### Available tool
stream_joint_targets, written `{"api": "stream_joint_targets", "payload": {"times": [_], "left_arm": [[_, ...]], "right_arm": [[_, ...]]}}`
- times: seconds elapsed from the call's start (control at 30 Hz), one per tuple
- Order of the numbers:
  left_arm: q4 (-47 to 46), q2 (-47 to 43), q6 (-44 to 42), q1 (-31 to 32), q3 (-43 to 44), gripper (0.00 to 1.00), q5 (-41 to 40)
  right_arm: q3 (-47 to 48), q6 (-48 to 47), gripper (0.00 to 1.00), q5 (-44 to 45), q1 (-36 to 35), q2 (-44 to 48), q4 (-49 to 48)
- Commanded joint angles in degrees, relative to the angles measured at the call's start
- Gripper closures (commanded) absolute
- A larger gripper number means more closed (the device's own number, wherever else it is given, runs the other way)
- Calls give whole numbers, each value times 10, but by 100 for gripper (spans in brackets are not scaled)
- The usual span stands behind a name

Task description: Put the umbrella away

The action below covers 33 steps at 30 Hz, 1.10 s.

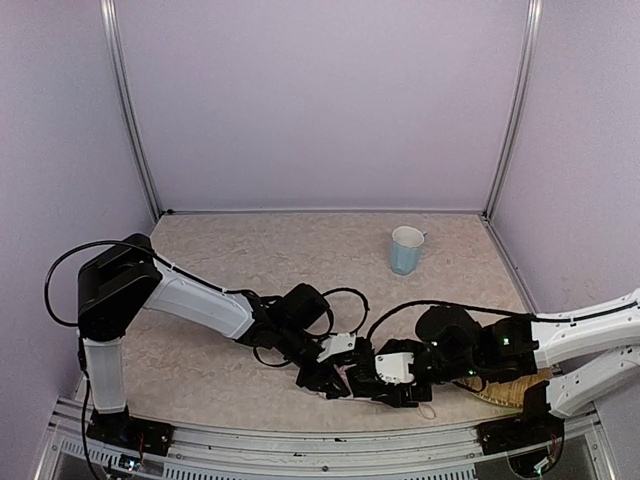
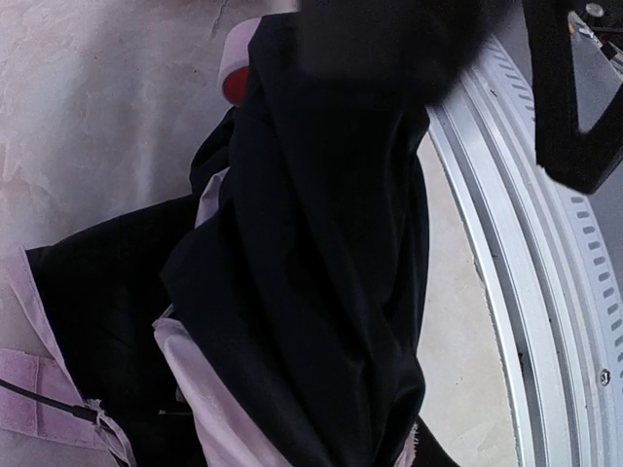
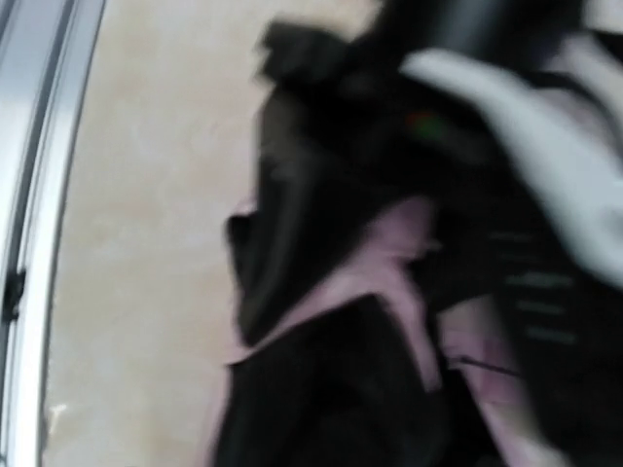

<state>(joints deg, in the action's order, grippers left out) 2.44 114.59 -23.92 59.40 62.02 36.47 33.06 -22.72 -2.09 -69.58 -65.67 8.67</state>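
Umbrella [image 2: 321, 272] at your desk's [image 1: 200, 375] near edge, gripped in left jaws; right jaws wide open; left arm [image 1: 200, 300] and right arm [image 1: 585, 335] low, converging.

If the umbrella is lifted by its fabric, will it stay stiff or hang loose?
Probably loose: the umbrella lies in soft, bunched folds, so it should sag. It looks unlikely to roll, being crumpled rather than wrapped tight.

1. The back half of the desk [image 1: 250, 250] lies wide open. Only the light-blue cup [image 1: 406, 250] stands there, right of centre, well apart from everything.
2. Near edge, centre: jammed! The left arm [image 1: 200, 300] and right arm [image 1: 580, 330] meet over the bunched umbrella [image 2: 311, 292].
3. Right near corner: a woven tray [image 1: 510, 392] sits under the right arm.
4. Walls hem in three sides, and a metal rail [image 1: 300, 437] lines the near edge.
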Motion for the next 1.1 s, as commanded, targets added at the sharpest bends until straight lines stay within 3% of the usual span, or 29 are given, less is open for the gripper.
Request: {"api": "stream_joint_targets", "payload": {"times": [0.0, 0.17, 0.33, 0.53, 0.7, 0.87, 0.97, 1.07], "left_arm": [[139, 60, 3, -13, -28, 92, -39], [146, 64, 0, -16, -23, 92, -30], [157, 74, -6, -17, -14, 92, -22], [163, 74, -11, -17, -12, 92, -16], [158, 55, -16, -17, -17, 91, -30], [102, -9, -14, -21, -43, 62, -85], [32, -68, 0, -21, -68, 44, -147], [-77, -145, 11, -22, -117, 3, -211]], "right_arm": [[10, -28, 26, 81, -39, -26, 6], [11, -32, 10, 93, -39, -85, -5], [35, -20, 10, 158, -40, -173, 9], [68, 4, 35, 172, -40, -236, 46], [74, 10, 71, 160, -40, -253, 57], [92, 14, 100, 154, -40, -262, 75], [94, 25, 100, 155, -40, -259, 71], [89, 34, 100, 146, -40, -244, 57]]}}
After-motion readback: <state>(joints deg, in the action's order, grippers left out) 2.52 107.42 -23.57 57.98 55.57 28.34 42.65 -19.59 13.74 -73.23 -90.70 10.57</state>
